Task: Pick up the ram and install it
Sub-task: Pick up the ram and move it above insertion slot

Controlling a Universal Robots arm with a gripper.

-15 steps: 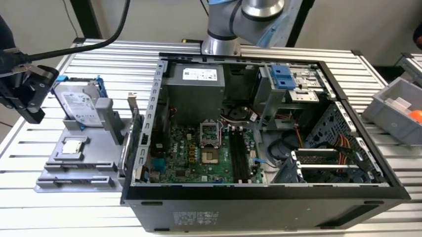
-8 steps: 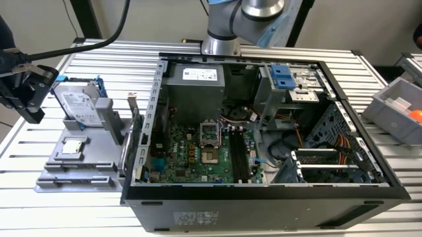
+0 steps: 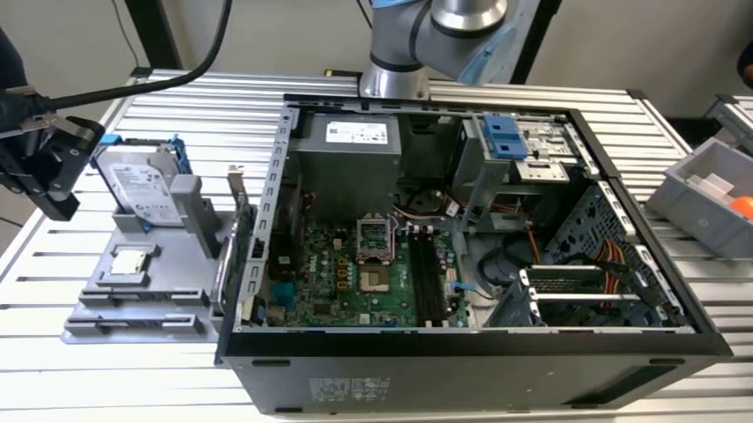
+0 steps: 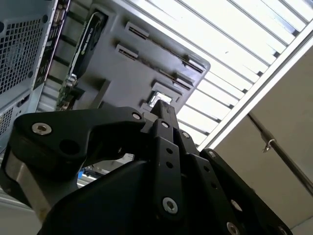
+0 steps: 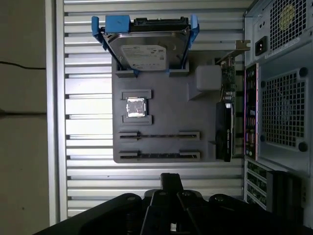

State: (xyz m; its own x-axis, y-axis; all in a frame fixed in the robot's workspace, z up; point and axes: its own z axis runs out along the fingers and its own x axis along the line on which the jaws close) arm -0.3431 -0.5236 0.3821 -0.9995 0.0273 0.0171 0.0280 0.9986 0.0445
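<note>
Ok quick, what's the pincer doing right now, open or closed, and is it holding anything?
The pincer: closed, fingertips together, nothing held between them, beside the grey parts tray.

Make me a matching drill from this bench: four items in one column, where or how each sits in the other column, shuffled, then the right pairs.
Column one:
1 hard drive
2 processor chip
3 graphics card
4 orange object

Column two:
A in the grey bin
B upright in a blue frame
C flat on the grey holder
D on edge beside the computer case

Pairs: 1-B; 2-C; 3-D; 4-A
</note>
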